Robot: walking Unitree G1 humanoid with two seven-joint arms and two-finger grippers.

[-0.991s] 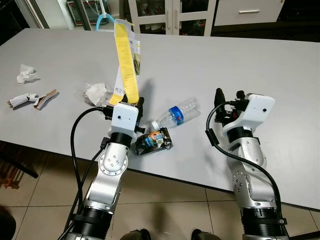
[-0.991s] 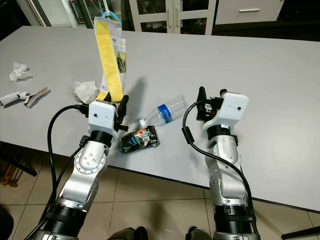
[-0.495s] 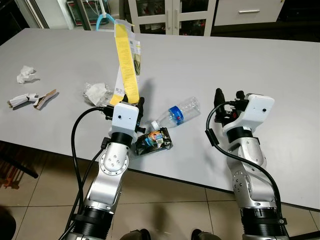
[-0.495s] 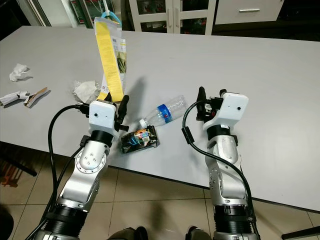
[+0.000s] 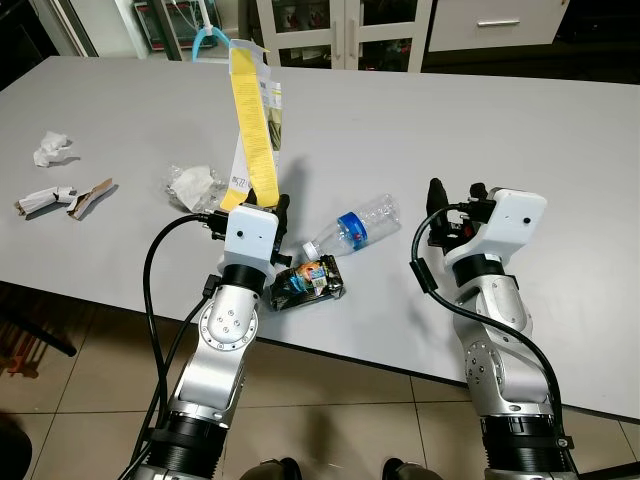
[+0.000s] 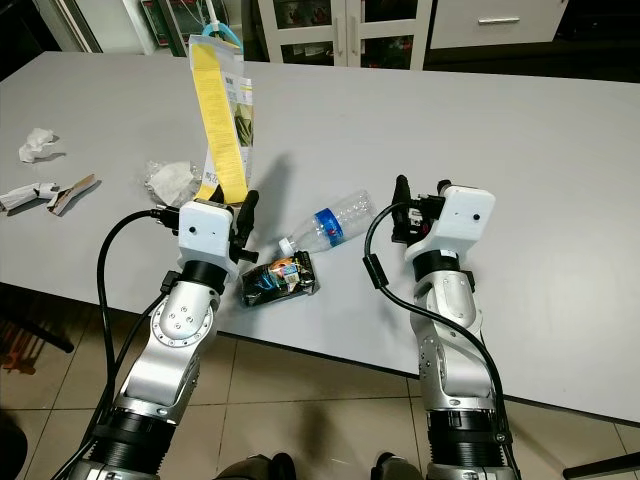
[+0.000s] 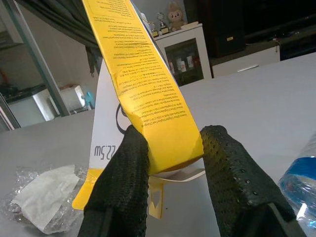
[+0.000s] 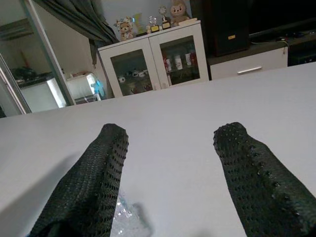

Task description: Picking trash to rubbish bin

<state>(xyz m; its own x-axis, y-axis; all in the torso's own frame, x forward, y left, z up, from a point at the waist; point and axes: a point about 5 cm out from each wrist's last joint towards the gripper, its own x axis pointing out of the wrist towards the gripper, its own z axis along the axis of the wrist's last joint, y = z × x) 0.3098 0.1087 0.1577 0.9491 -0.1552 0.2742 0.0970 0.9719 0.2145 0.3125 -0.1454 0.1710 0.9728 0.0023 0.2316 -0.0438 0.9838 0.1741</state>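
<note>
Left gripper clamped on the yellow package; right gripper spread, holding nothing.

I see the package held upright above the table. The plastic bottle lies on its side, contents unclear, near a dark wrapper. The left wrist view reads "22.5W" on the white backing card; the left head view shows it too.

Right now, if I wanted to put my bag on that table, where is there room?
The far half of the grey table and its right side beyond the right gripper are bare. It is crowded near the front edge: plastic bottle, snack wrapper, crumpled plastic bag, and the left gripper holding the yellow package. Paper scraps lie far left.
</note>
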